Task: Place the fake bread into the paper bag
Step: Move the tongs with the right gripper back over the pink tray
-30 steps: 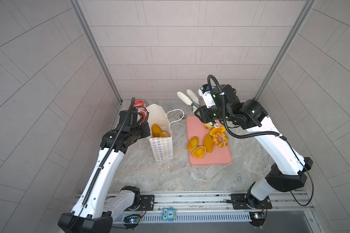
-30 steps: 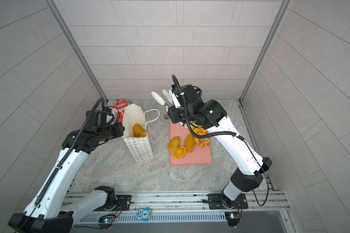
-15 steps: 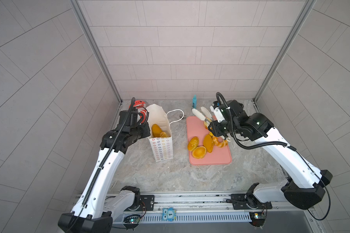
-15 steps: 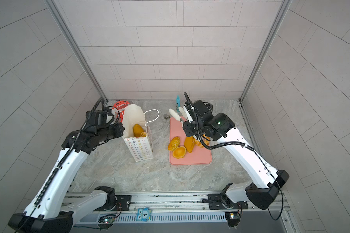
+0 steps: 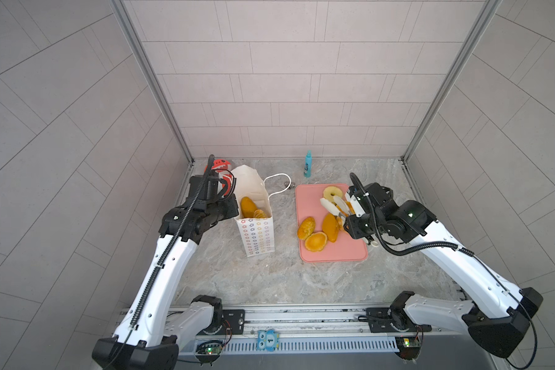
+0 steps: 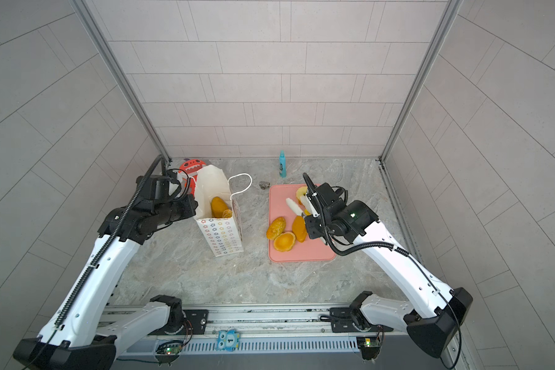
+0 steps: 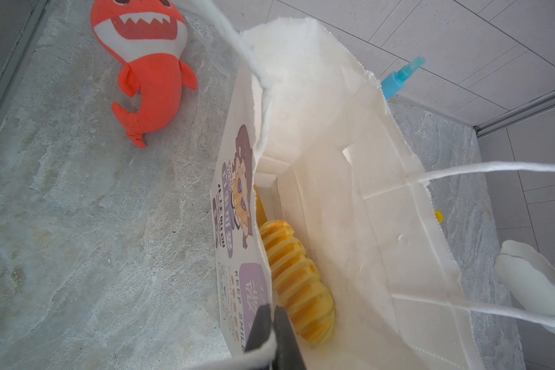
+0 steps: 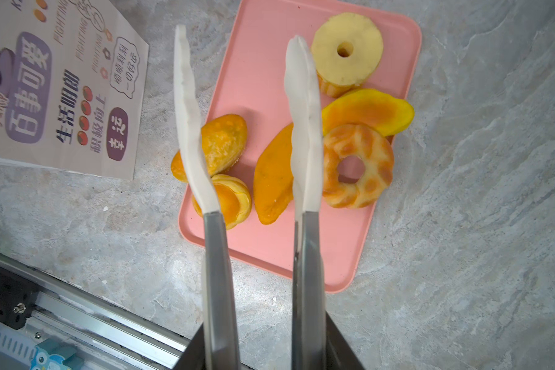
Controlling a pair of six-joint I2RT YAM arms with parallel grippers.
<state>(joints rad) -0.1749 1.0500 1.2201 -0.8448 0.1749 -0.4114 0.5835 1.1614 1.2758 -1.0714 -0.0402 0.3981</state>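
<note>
Two claws, two jobs. For the left claw (image 7: pixel 273 310): a tight pinch on the near rim of the bag (image 7: pixel 382 192), paper and cord handle caught together, mouth propped wide. For the right claw (image 8: pixel 239 37): no load at all, with long white-tipped fingers (image 8: pixel 186 96) parted about halfway, poised over the tray (image 8: pixel 269 250) and the bread (image 5: pixel 315 241), seemingly clear of every piece.

Under and beside those fingers, on the tray, six pieces: pale ring (image 8: pixel 346 48), long loaf (image 8: pixel 366 112), braided ring (image 8: pixel 358 166), pointed oval (image 8: pixel 274 179), round bun (image 8: pixel 225 141), shell-shaped bun (image 8: pixel 231 198).

Over by the left claw, upright on the table (image 5: pixel 269 278) and apart from the tray: the bag, with two pieces already inside, a smooth orange one (image 5: pixel 247 206) and a ridged one (image 7: pixel 295 278) leaning against the printed panel.

By that count, about a quarter done. Left to do: pinch, carry across, drop in, six times over. Likely next in line: the oval, lying between the fingers.

Beyond the bag, a shark (image 7: pixel 148 80) and a bottle (image 5: pixel 308 165), no part of the job.
</note>
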